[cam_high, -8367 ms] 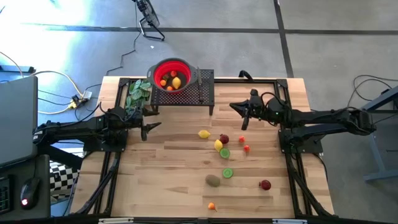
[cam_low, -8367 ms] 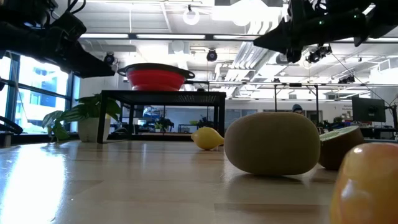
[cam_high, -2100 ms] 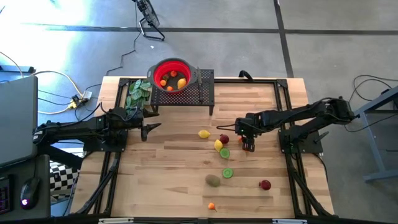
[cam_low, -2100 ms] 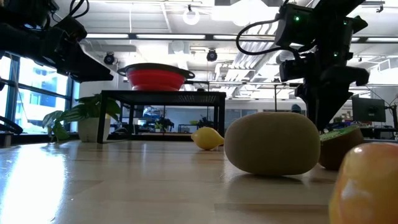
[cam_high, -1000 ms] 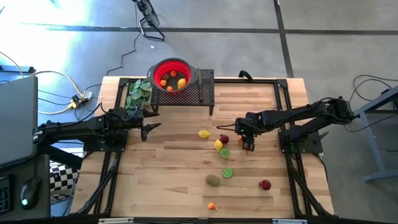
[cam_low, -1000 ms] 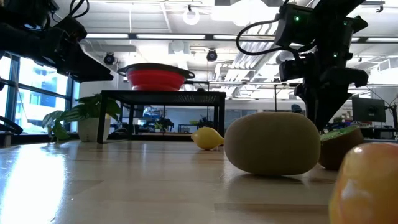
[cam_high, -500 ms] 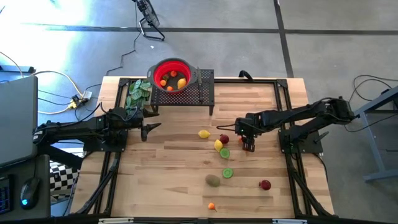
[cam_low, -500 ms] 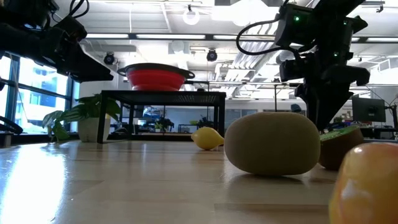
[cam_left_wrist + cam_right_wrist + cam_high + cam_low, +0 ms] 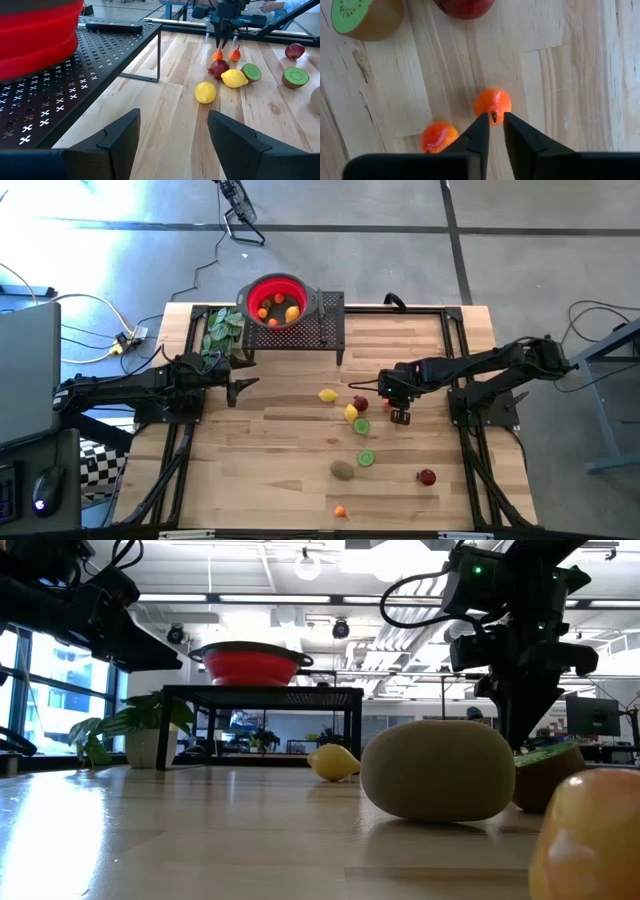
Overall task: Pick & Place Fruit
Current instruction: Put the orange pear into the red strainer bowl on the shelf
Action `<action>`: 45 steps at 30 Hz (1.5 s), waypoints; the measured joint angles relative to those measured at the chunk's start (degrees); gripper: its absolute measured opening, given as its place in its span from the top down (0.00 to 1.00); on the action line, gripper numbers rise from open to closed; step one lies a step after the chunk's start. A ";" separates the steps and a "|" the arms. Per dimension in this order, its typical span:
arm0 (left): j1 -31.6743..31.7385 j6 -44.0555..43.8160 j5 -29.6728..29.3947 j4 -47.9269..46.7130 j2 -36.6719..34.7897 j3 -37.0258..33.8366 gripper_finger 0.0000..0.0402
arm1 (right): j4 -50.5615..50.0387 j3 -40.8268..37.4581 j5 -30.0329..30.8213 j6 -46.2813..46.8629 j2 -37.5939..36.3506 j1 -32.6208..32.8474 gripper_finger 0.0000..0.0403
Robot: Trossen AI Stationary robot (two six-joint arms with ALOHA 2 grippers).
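Left edge of the worktop: the left tool (image 9: 172, 145) hangs idle beside the black perforated stand (image 9: 322, 320), fingers standing well apart and holding nothing, as it did a second ago. The red colander (image 9: 277, 301) sits on the stand at the far edge, with a lemon and small orange pieces already inside it; the leafy bunch (image 9: 221, 330) lies just beside it.

Centre: loose fruit is strewn toward the right half, among it a yellow lemon (image 9: 327, 395), a second lemon (image 9: 351, 413) touching a dark red piece (image 9: 360, 403), two kiwi halves (image 9: 362, 426) and (image 9: 366, 458), a whole brown kiwi (image 9: 343, 470), a red fruit (image 9: 427, 477) and a small orange piece (image 9: 340, 511) near the front edge.

Right of centre: the right tool (image 9: 493, 134) stands low over the boards, where the change lies. Its fingers, shut earlier, are now slightly apart on the stem side of a small orange-red fruit (image 9: 492, 103); a twin piece (image 9: 439, 136) lies just beside it, untouched. The fruit still rests on the worktop. Judged from this, the grasp is being made and the lift and carry to the colander are yet to come; with so narrow a hold near the stem, the piece may slip.
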 joint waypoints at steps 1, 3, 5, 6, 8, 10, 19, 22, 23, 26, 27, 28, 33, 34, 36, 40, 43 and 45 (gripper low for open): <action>0.00 -0.01 0.00 0.00 -0.02 0.00 0.43 | 0.00 0.00 0.00 -0.02 0.00 0.00 0.90; 0.00 0.01 0.02 0.00 -0.01 0.00 0.43 | 0.00 0.00 0.00 0.00 0.00 0.00 0.92; 0.00 -0.01 0.02 0.00 -0.01 0.00 0.43 | 0.00 0.00 -0.04 -0.02 0.00 0.00 0.95; 0.00 -0.01 0.02 0.00 0.01 0.00 0.43 | 0.00 0.00 -0.32 -0.01 0.00 0.00 0.97; 0.00 0.00 0.02 0.00 0.01 0.00 0.43 | 0.01 0.00 -1.08 0.00 0.00 0.00 0.98; 0.00 0.00 0.02 0.00 -0.01 0.00 0.43 | 0.02 0.00 -1.19 0.34 0.00 0.00 0.99; 0.00 0.01 0.07 0.00 -0.01 0.00 0.43 | 0.86 0.00 -0.91 0.62 -0.01 0.00 0.99; 0.00 -0.01 0.31 -0.02 0.00 0.00 0.43 | 1.89 -0.02 -0.87 0.64 -0.33 0.00 0.99; 0.00 -0.01 0.31 0.00 -0.02 0.00 0.43 | 2.43 -0.02 -0.87 0.97 -0.35 0.00 0.99; 0.00 -0.01 0.30 0.00 0.00 0.00 0.43 | 3.24 0.15 -0.87 2.02 -0.35 0.00 0.99; 0.00 0.00 0.28 0.00 -0.02 0.00 0.43 | 2.91 0.53 -0.47 2.01 -0.35 0.00 0.99; 0.00 -0.01 0.28 0.00 0.00 0.00 0.43 | 2.87 1.04 0.26 1.96 -0.35 0.00 0.99; 0.00 -0.01 0.22 0.00 -0.01 0.00 0.43 | 1.54 5.53 3.08 1.08 -0.35 0.00 0.99; 0.00 -0.01 0.21 0.00 -0.02 0.00 0.43 | 0.70 6.90 3.67 0.36 -0.35 0.00 0.99; 0.00 -0.01 0.19 0.00 0.00 0.00 0.43 | -1.53 9.60 5.11 -1.08 -0.35 0.00 0.99; 0.00 -0.01 0.15 0.00 -0.01 0.00 0.43 | -2.99 14.22 7.23 -1.53 -0.35 0.00 0.99; 0.00 0.01 -0.01 0.00 0.01 0.00 0.43 | -3.37 17.39 8.16 -1.53 -0.35 0.00 0.99; 0.00 -0.01 -0.02 0.00 0.00 0.00 0.43 | -3.19 19.67 8.20 -1.58 -0.35 0.00 0.99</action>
